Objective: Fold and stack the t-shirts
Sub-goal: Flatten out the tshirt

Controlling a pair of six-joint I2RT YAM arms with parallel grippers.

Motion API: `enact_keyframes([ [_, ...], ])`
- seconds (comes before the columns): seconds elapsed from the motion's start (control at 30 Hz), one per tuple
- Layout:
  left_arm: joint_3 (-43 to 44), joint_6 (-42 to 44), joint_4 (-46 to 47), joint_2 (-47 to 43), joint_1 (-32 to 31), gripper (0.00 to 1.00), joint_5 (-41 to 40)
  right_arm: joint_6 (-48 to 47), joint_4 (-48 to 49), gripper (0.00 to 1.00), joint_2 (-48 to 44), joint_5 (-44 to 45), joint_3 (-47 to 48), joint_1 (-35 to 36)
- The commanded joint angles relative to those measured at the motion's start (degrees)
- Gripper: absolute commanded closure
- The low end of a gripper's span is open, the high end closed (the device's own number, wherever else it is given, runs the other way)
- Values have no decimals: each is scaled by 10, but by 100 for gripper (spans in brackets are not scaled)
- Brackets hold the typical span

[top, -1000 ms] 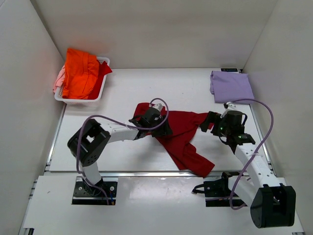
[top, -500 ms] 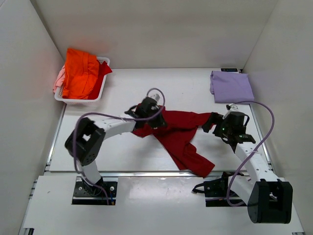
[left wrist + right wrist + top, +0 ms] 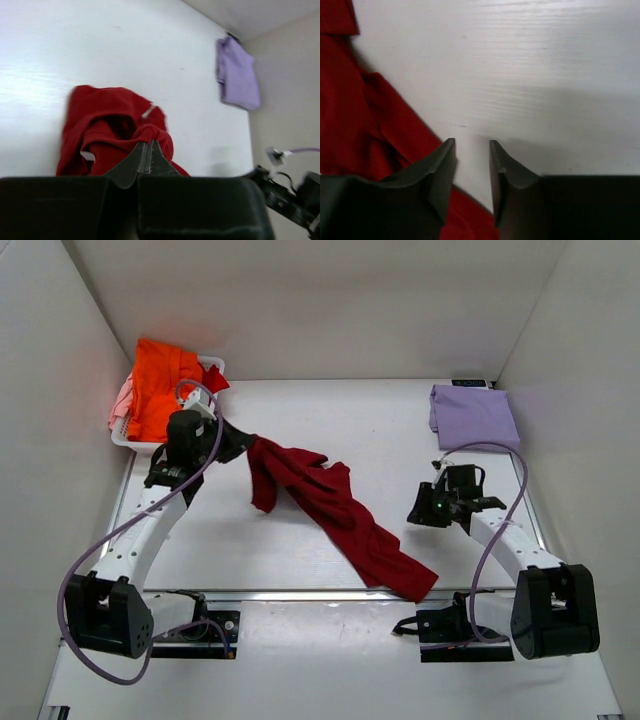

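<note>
Our left gripper pinches one end of the dark red t-shirt, crumpled on the table, and our right gripper stands narrowly spread and empty beside it, so we judge only the lavender t-shirt folded, while the orange t-shirt and the pink t-shirt wait in the white basket.

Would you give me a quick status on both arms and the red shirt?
Left fingers shut on dark red t-shirt, one end raised. Right fingers open, empty, above table beside it. Nothing blocking.
</note>
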Motion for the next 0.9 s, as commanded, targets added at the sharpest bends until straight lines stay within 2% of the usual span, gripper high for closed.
enact_keyframes([
  [0.0, 10, 50, -60, -41, 22, 100, -46, -34, -39, 65, 9, -10, 38, 27],
  [0.1, 19, 68, -80, -63, 24, 100, -104, -39, -66, 51, 11, 11, 42, 52],
  [0.17, 15, 71, -85, -81, 43, 100, -129, -45, -75, 48, 11, 14, 43, 65],
  [0.43, 41, 122, -125, -118, 63, 100, -239, -77, -111, 42, 20, -32, 42, 78],
  [0.67, 44, 130, -128, -127, 72, 100, -248, -98, -133, 41, 28, -54, 37, 120],
  [0.87, 32, 122, -120, -129, 74, 100, -235, -52, -103, 39, 43, -31, 23, 184],
])
